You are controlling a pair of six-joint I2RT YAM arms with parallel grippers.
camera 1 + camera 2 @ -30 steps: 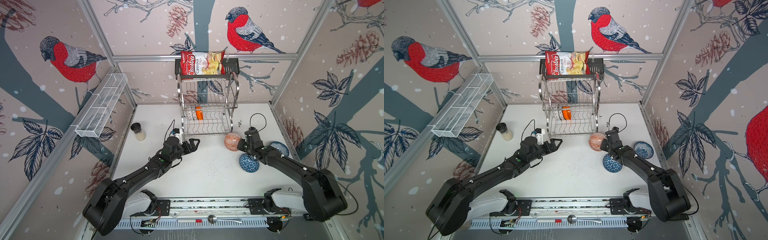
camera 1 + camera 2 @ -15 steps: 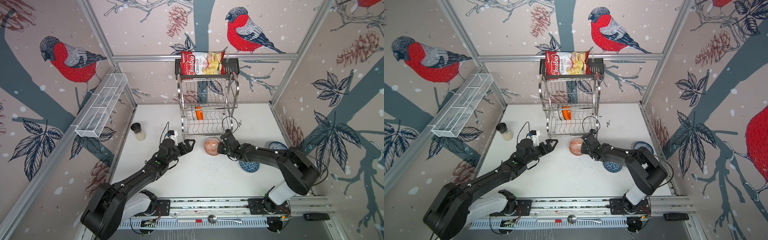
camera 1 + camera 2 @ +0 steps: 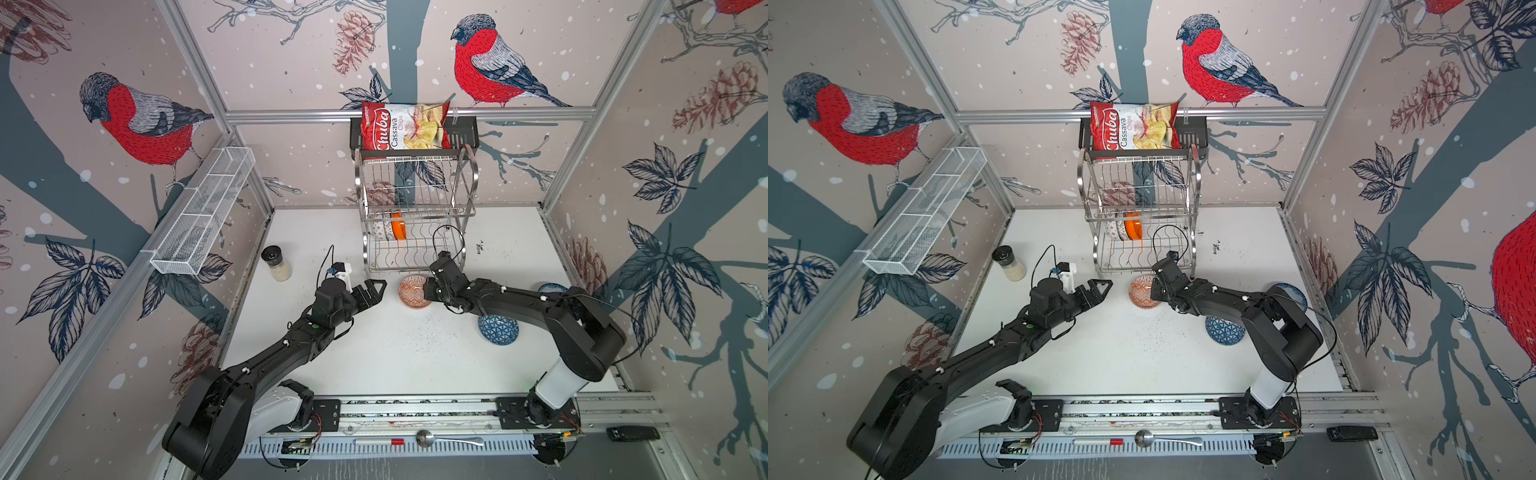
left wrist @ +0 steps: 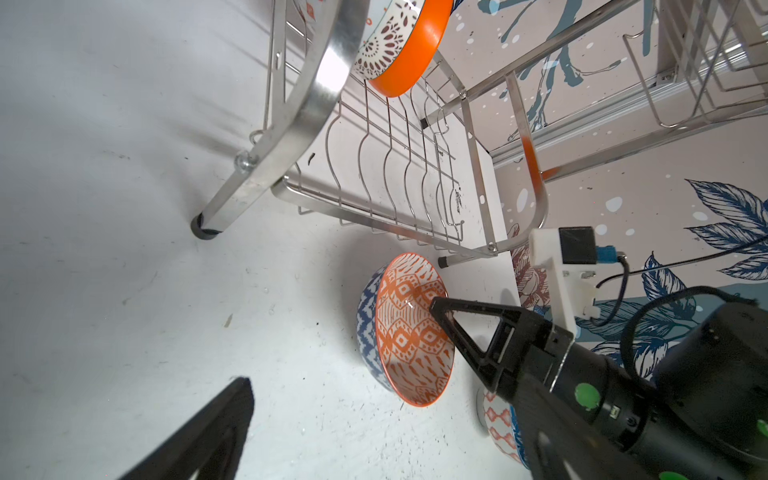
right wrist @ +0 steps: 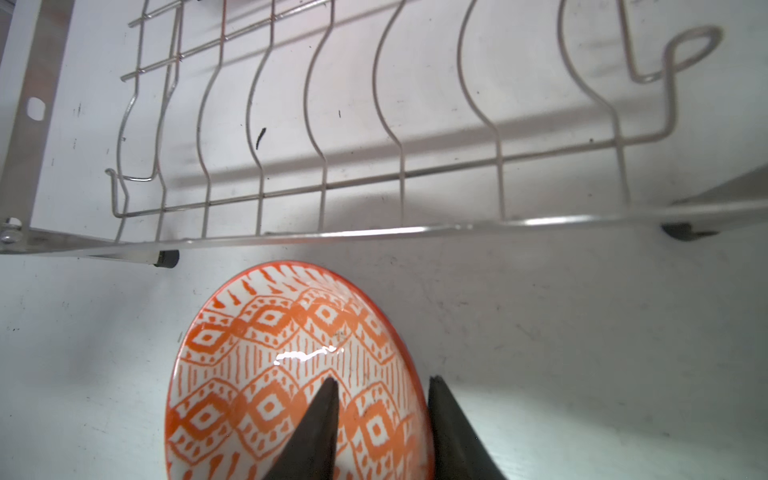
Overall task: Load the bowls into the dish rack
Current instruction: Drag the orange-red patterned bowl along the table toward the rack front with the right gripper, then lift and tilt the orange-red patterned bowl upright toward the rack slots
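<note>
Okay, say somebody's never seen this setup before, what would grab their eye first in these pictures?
Probably the big red-breasted birds on the wallpaper all around, and the red Chuba cassava chips bag high above the steel dish rack. Then the red-orange patterned bowl just in front of the rack, with the right gripper straddling its rim.
</note>
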